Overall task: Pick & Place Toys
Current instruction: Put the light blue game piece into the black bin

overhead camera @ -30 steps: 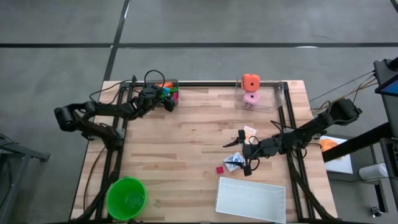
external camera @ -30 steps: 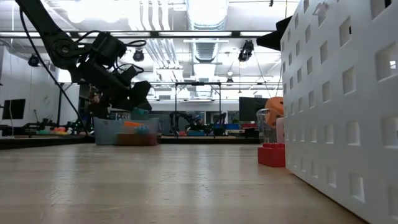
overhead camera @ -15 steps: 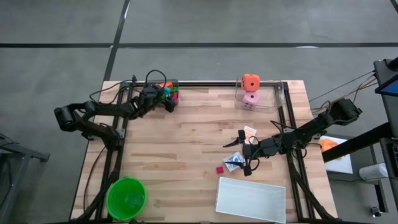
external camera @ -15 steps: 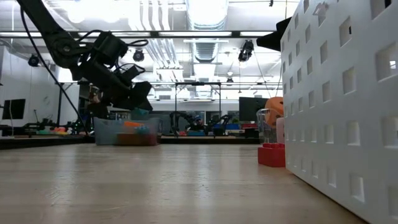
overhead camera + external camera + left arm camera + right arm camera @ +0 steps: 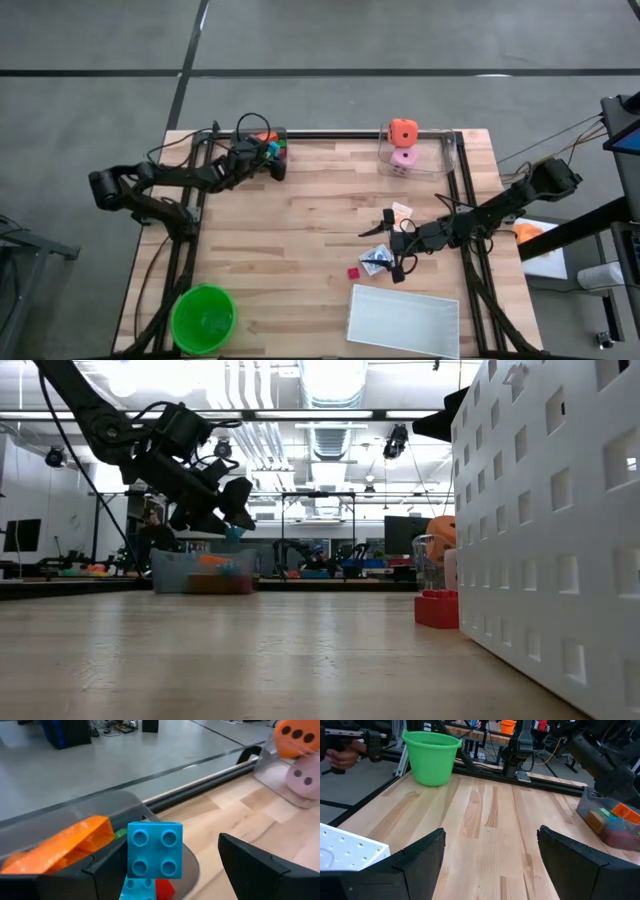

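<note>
My left gripper (image 5: 272, 160) hangs open over the clear bin (image 5: 268, 138) of toys at the table's far left. In the left wrist view a blue studded brick (image 5: 155, 849) stands between its fingers, close to one finger (image 5: 107, 865), above an orange piece (image 5: 60, 845) and a red piece (image 5: 164, 889). My right gripper (image 5: 396, 246) is open and empty, well above the printed cards (image 5: 376, 260) at the right. A tiny red cube (image 5: 353, 272) lies on the wood. The orange holed cube (image 5: 403, 131) and the pink die (image 5: 403, 158) sit in a clear tray (image 5: 440, 160). My left gripper has the blue brick's side (image 5: 131, 855) right beside the inner face of one finger. The other finger (image 5: 260, 865) stands well apart from it. I cannot tell whether the near finger touches the brick.
A white holed tray (image 5: 403, 320) lies at the near right and fills the right of the low view (image 5: 550, 540). A green bowl (image 5: 203, 318) stands at the near left. Another card (image 5: 401, 211) lies by my right arm. Bare wood spans the table's middle.
My left gripper has risen a little over the clear bin and gone slightly toward the table's right edge. In the low view the blue brick now shows at its fingertips, above the bin's rim.
</note>
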You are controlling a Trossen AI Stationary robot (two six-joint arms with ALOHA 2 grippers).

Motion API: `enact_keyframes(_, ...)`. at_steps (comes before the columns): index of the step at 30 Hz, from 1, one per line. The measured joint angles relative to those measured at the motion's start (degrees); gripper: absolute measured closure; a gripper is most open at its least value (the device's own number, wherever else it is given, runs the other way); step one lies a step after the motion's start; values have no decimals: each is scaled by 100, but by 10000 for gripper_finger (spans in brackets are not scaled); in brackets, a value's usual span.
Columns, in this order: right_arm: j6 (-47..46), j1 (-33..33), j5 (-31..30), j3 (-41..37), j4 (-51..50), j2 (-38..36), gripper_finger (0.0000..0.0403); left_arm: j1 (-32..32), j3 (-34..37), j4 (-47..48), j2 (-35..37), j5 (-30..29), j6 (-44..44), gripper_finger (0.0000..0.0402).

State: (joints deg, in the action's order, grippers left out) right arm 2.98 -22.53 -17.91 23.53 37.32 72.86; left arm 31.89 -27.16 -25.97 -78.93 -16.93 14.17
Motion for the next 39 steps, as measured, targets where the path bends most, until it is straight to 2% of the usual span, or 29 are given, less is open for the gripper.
enact_keyframes(10,0,-1,-1,0,20,0,90,-120,-88,56,-170,71,589,100)
enact_keyframes(19,19,-2,-1,0,9,0,90,-144,-326,221,-381,168,256,100)
enact_keyframes(30,22,-1,1,0,9,0,90,-176,-374,626,-416,232,346,100)
enact_keyframes(39,24,0,0,0,11,0,90,-197,-374,546,-416,266,348,100)
